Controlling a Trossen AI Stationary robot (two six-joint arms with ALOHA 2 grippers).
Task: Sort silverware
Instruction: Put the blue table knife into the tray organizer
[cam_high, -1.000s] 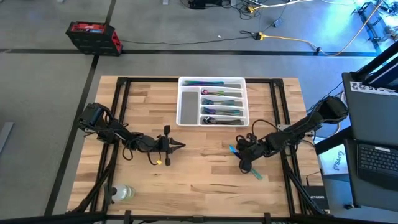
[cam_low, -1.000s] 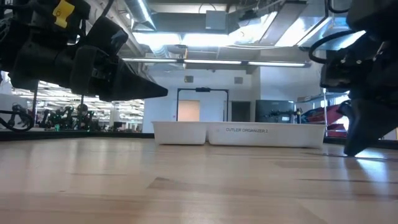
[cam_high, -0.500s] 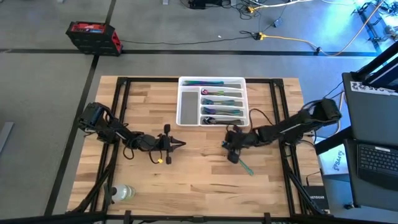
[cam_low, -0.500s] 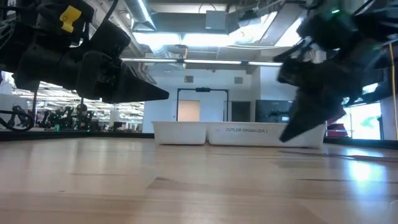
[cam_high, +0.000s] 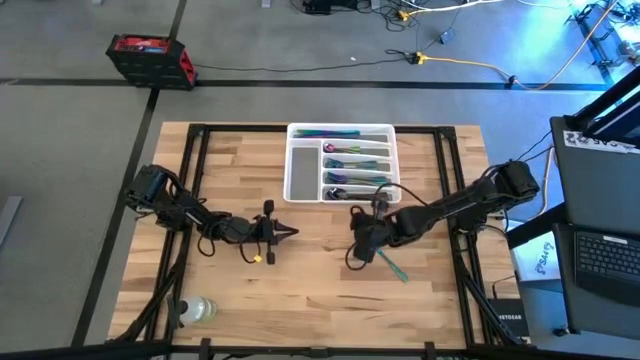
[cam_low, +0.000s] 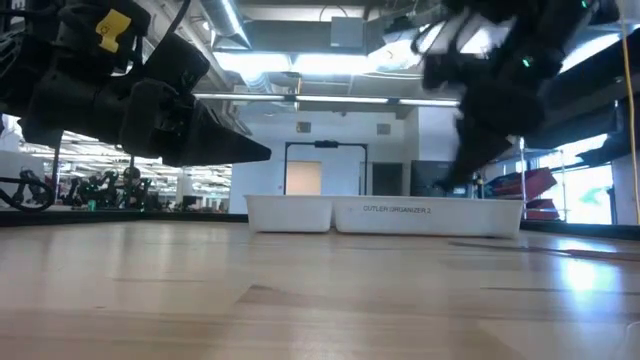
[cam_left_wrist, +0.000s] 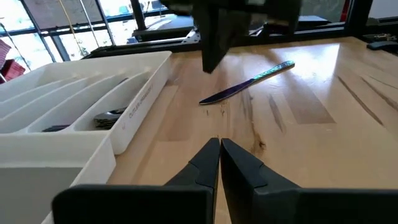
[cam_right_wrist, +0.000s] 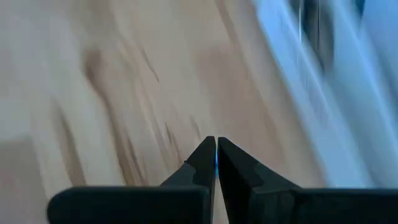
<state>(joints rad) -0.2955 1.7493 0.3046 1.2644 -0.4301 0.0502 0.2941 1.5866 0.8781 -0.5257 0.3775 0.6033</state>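
Silverware still unsorted: one slim iridescent blue-and-teal metal piece (cam_high: 392, 266) lies flat on the wooden table (cam_high: 320, 300), at five o'clock of my right gripper (cam_high: 358, 233), whose jaws are closed on nothing. It should prove light, stiff and slippery; take it mid-handle. My left gripper (cam_high: 287, 233), also closed and empty, waits at nine o'clock.

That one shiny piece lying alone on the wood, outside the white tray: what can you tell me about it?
It is a slim knife of iridescent metal, teal and green at one end and purple-blue at the other. It lies flat on the bare wooden table, aslant to the boards, in front of the white tray and apart from it. Nothing holds it: the right gripper is just beside it, fingers shut on nothing. From above it shows as a thin teal streak.
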